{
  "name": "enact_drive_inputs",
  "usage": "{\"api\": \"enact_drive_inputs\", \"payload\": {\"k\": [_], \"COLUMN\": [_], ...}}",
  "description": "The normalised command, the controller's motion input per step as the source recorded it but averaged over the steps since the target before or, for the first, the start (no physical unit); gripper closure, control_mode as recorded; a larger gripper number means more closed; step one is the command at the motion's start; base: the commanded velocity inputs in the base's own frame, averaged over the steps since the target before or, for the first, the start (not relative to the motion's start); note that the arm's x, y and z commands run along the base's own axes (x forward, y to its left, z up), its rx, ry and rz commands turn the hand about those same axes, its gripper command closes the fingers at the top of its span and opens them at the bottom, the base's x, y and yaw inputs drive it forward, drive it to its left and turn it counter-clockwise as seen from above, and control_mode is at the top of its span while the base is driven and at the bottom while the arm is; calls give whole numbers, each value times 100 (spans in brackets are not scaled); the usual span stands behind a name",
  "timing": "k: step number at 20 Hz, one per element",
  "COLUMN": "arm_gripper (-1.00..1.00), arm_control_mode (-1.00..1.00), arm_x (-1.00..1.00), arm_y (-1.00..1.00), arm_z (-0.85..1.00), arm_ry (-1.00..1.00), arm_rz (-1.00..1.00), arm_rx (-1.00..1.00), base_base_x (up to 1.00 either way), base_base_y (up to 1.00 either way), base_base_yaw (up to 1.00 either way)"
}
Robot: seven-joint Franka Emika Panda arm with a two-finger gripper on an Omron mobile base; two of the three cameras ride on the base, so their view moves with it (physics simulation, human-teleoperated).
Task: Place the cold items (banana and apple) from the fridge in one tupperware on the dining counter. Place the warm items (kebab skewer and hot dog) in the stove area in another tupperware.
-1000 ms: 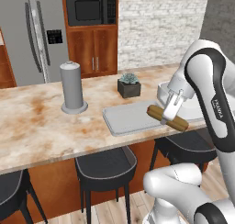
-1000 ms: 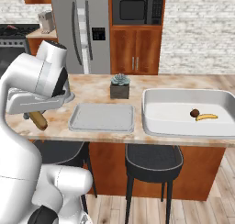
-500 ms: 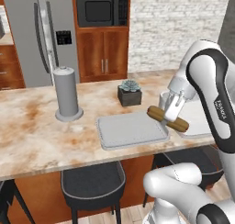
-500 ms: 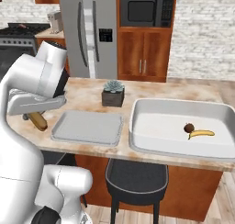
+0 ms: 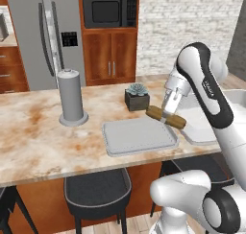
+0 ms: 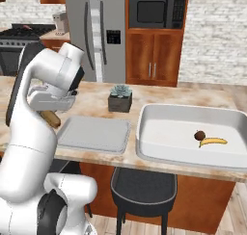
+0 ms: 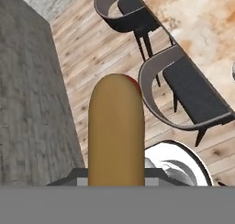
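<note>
The gripper [image 5: 166,117] has its jaws pinching the hot dog [image 5: 165,117] around its middle, so the bun hangs tilted and is not yet ready to be set down flat. It is carried above the right edge of the flat grey tray [image 5: 138,135] on the marbled surface [image 5: 38,137], the likely place for the warm items. The kebab skewer is not yet in that tray. In the paler, thick-rimmed tray [image 6: 188,114] beside it, the banana [image 6: 212,141] and apple [image 6: 199,136] lie touching, so the cold half looks done.
</note>
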Motion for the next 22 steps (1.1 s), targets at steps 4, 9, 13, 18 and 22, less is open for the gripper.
{"api": "enact_drive_inputs", "payload": {"k": [4,9,13,18,22], "arm_gripper": [100,100,100,100,100], "arm_control_mode": [-100,-100,-100,-100,-100], "arm_x": [57,37,58,69,65], "arm_y": [-10,-10,-1,-1,-4], "arm_z": [-40,-44,-59,-70,-76], "arm_ry": [-23,-39,-19,-10,-11], "arm_rz": [67,38,0,-2,0], "arm_rx": [-6,-6,-1,0,-3], "base_base_x": [0,0,0,0,0], "base_base_y": [0,0,0,0,0], "base_base_yaw": [0,0,0,0,0]}}
